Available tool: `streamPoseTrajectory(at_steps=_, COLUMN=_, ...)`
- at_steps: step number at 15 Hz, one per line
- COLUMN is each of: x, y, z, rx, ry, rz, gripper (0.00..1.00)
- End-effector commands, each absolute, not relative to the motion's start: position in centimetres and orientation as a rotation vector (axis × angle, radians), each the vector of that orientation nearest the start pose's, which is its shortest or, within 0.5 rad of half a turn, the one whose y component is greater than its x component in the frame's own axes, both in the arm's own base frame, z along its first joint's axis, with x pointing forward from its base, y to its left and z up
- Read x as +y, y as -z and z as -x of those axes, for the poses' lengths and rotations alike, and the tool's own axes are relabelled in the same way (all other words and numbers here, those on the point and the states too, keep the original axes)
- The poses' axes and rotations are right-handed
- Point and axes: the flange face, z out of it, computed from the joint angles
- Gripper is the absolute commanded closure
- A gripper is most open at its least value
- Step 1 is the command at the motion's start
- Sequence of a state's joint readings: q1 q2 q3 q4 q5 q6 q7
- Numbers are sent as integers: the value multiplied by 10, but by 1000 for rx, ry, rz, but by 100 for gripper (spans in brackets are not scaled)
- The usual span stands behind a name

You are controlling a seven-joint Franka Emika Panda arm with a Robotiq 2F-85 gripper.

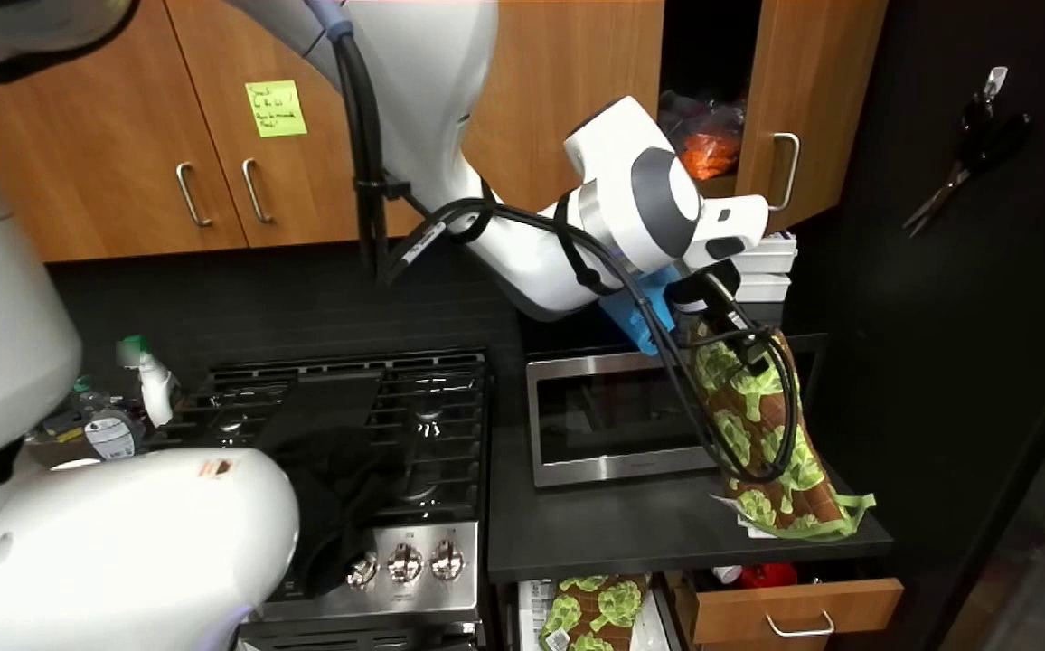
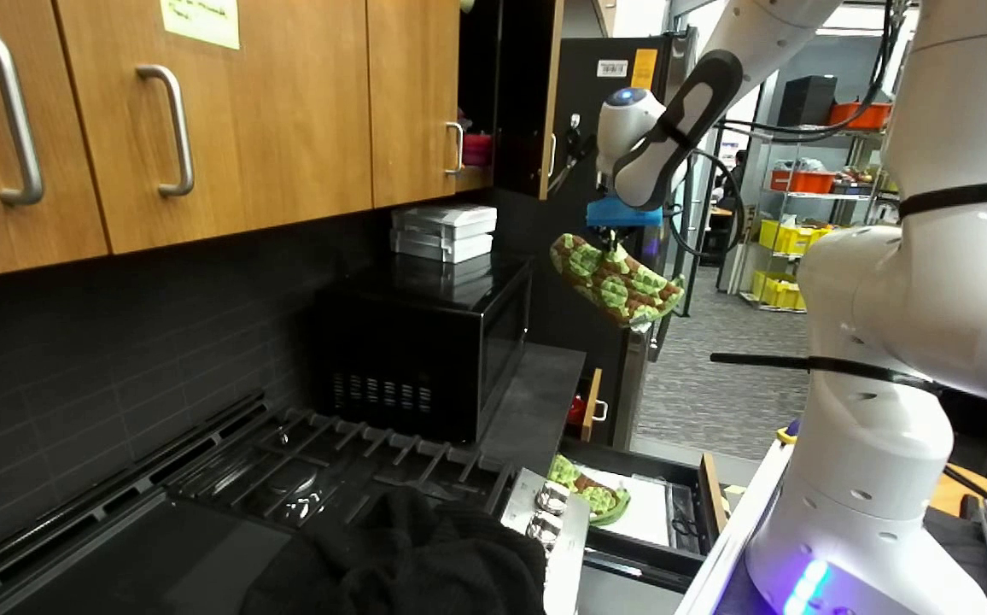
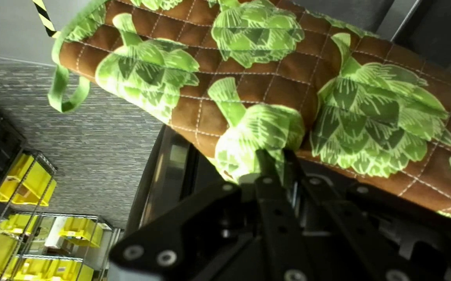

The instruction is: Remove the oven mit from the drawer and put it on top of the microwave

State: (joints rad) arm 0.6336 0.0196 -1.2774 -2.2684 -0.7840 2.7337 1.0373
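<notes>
Tool pinches mitt (yellow note, handwriting blurred).

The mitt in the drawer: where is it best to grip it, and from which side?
Probably pinch the green edge of that mitt, from above: the drawer is open upward, its walls hinder the sides, and this edge points away from the countertop.

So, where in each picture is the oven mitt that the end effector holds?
In an exterior view: oven mitt right of centre, partly hiding the microwave.
In an exterior view: oven mitt slightly right of centre.
Wrist view: oven mitt across the upper part.
Shared landmark: the end effector gripping it.
</notes>
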Motion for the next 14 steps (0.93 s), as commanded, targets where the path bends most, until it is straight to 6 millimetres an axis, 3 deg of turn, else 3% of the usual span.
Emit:
streamPoseTrajectory(at_steps=1, x=-289, y=-439, z=-474, rx=1564, ry=997, rz=3026, gripper=98)
streamPoseTrajectory(at_steps=6, x=-232, y=-495, z=-484, rx=1433, ry=1139, rz=3101, gripper=98)
streamPoseTrajectory(at_steps=10, x=-183, y=-507, z=-475, rx=1347, ry=1065, rz=3100, gripper=98)
streamPoseTrajectory(at_steps=14, x=-150, y=-510, z=-462, rx=1224, ry=995, rz=3022, gripper=98)
